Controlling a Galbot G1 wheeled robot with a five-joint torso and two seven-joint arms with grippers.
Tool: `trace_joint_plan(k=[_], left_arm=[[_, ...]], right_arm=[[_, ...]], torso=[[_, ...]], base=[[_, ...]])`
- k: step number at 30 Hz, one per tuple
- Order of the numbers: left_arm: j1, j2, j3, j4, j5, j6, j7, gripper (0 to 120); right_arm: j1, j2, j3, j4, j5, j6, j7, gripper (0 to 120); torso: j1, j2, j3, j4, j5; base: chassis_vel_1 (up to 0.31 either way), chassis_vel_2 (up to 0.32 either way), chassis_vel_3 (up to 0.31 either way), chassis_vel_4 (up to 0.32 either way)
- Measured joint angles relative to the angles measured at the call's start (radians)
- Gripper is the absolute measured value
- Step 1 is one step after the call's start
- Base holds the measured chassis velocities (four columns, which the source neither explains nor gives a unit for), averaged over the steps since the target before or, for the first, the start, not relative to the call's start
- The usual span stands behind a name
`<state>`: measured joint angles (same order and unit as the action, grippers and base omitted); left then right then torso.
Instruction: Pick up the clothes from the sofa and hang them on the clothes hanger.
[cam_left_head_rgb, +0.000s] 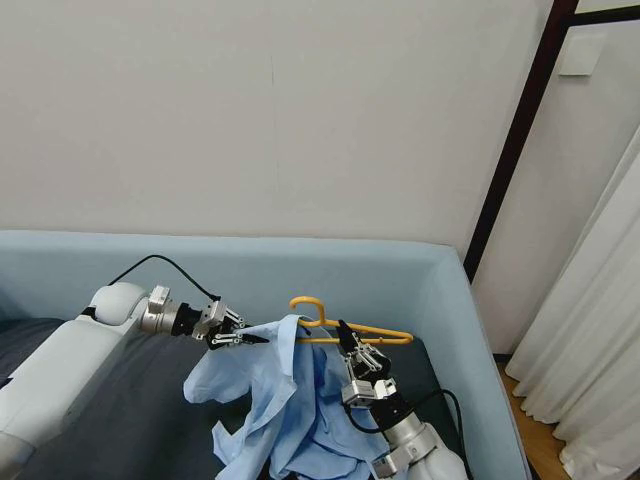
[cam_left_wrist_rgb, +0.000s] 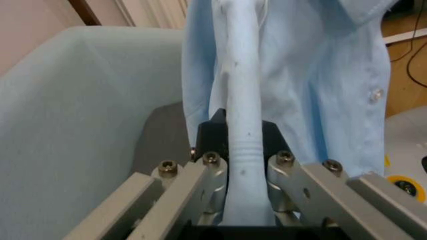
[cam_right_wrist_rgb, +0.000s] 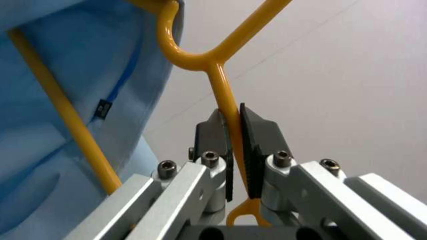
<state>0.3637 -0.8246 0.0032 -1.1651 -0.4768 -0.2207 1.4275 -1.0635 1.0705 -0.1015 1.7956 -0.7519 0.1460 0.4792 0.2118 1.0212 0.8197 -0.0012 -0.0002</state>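
At the lower centre of the frame the right hand (cam_left_head_rgb: 352, 348) is clamped on the bar of the yellow hanger (cam_left_head_rgb: 385, 337), held above the dark seat of the sofa (cam_left_head_rgb: 120, 400). The light blue shirt (cam_left_head_rgb: 290, 400) drapes over the hanger's left end and hangs down toward the seat. Left of centre, the left hand (cam_left_head_rgb: 255, 338) is pinched tight on a fold of the shirt. Behind them rises the sofa's pale blue back, then a plain white wall (cam_left_head_rgb: 300, 120). A dark door frame (cam_left_head_rgb: 510, 150) and a white curtain (cam_left_head_rgb: 600, 350) stand at the right.
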Motion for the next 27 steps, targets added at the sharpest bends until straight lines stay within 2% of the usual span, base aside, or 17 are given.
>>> trace_joint_plan(k=[1, 4, 6, 11, 12, 14, 17, 18, 21, 25, 27], left_arm=[[0.0, 0.0, 0.0, 0.0, 0.0, 0.0, 0.0, 4], [0.002, -0.008, -0.005, 0.016, 0.001, 0.011, -0.026, 4], [0.005, -0.01, -0.011, 0.021, 0.001, 0.021, -0.029, 4], [0.01, -0.017, -0.043, 0.048, 0.01, 0.039, -0.029, 4], [0.01, -0.017, -0.043, 0.048, 0.01, 0.039, -0.029, 4], [0.011, -0.02, -0.056, 0.055, 0.01, 0.039, -0.03, 4], [0.017, -0.021, -0.072, 0.056, 0.012, 0.039, -0.03, 4], [0.017, -0.021, -0.072, 0.056, 0.012, 0.039, -0.03, 4], [0.032, -0.014, -0.081, 0.043, 0.013, 0.037, -0.03, 4], [0.047, -0.008, -0.09, 0.025, 0.013, 0.037, -0.03, 4], [0.052, -0.003, -0.095, 0.018, 0.012, 0.036, -0.03, 4]], right_arm=[[0.0, 0.0, 0.0, 0.0, 0.0, 0.0, 0.0, 4], [-0.004, -0.002, -0.016, 0.005, 0.07, 0.009, 0.001, 17], [-0.005, -0.005, -0.023, 0.006, 0.106, 0.021, -0.002, 20], [-0.02, -0.035, -0.055, 0.017, 0.366, 0.159, -0.089, 43], [-0.02, -0.035, -0.055, 0.017, 0.366, 0.159, -0.089, 43], [-0.029, -0.046, -0.052, 0.003, 0.431, 0.179, -0.121, 52], [-0.042, -0.058, -0.076, -0.027, 0.571, 0.114, -0.095, 66], [-0.042, -0.058, -0.076, -0.027, 0.571, 0.114, -0.095, 66], [-0.041, -0.046, -0.127, -0.055, 0.795, 0.049, -0.067, 77], [-0.019, -0.005, -0.153, -0.111, 0.98, 0.047, -0.057, 92], [-0.008, 0.015, -0.154, -0.146, 1.016, 0.059, -0.056, 98]], torso=[[0.0, 0.0, 0.0, 0.0, 0.0], [0.0, 0.0, 0.0, 0.0, 0.0], [0.0, 0.0, 0.0, -0.0001, 0.0], [0.0, 0.0, 0.0, 0.0001, -0.0001], [0.0, 0.0, 0.0, 0.0001, -0.0001], [0.0, 0.0, 0.0, 0.0001, -0.0001], [0.0, 0.0, 0.0, -0.0002, -0.0001], [0.0, 0.0, 0.0, -0.0002, -0.0001], [0.0, 0.0, 0.0, -0.0002, -0.0002], [0.0, 0.0, 0.0, 0.0003, 0.0001], [0.0, 0.0, 0.0, 0.0002, 0.0]], base=[[0.0, 0.0, 0.0, 0.0], [0.0, 0.0, 0.0, 0.0], [0.0, 0.0, 0.0, 0.0], [0.0, 0.0, 0.0, 0.0], [0.0, 0.0, 0.0, 0.0], [0.0, 0.0, 0.0, 0.0], [0.0, 0.0, 0.0, 0.0], [0.0, 0.0, 0.0, 0.0], [0.0, 0.0, 0.0, 0.0], [0.0, 0.0, 0.0, 0.0], [0.0, 0.0, 0.0, 0.0]])
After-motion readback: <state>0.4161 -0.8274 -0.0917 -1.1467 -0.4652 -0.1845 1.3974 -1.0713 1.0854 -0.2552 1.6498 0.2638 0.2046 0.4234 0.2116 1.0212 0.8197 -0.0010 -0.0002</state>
